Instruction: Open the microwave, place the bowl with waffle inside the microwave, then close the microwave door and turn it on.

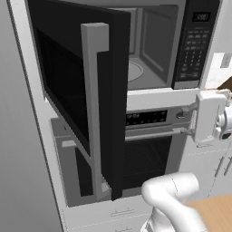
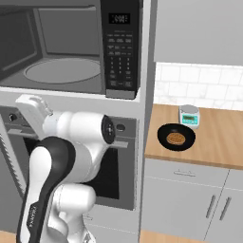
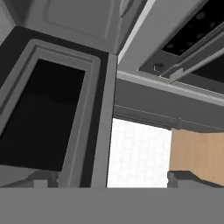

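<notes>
The microwave (image 1: pixel 149 59) stands with its grey interior and round turntable (image 2: pixel 61 70) showing. The microwave door (image 1: pixel 77 90) is swung wide to the left, its grey bar handle (image 1: pixel 94 108) facing me. The black bowl (image 2: pixel 176 137) holding the orange-brown waffle (image 2: pixel 176 138) sits on the wooden counter (image 2: pixel 218 142), right of the microwave. My gripper (image 1: pixel 190 120) hangs in front of the oven's control strip, below the keypad (image 1: pixel 194 45), far from the bowl. It is open, its fingertips (image 3: pixel 43 179) wide apart with nothing between them. The hand view looks up at the door's inner window (image 3: pixel 43 118).
Below the microwave is the oven (image 1: pixel 145 158) with its horizontal handle (image 1: pixel 149 134). A small grey scale-like device (image 2: pixel 189 116) stands behind the bowl by the tiled wall. Grey cabinet doors (image 2: pixel 190 199) run under the counter. My own arm (image 2: pixel 57 166) fills the lower left.
</notes>
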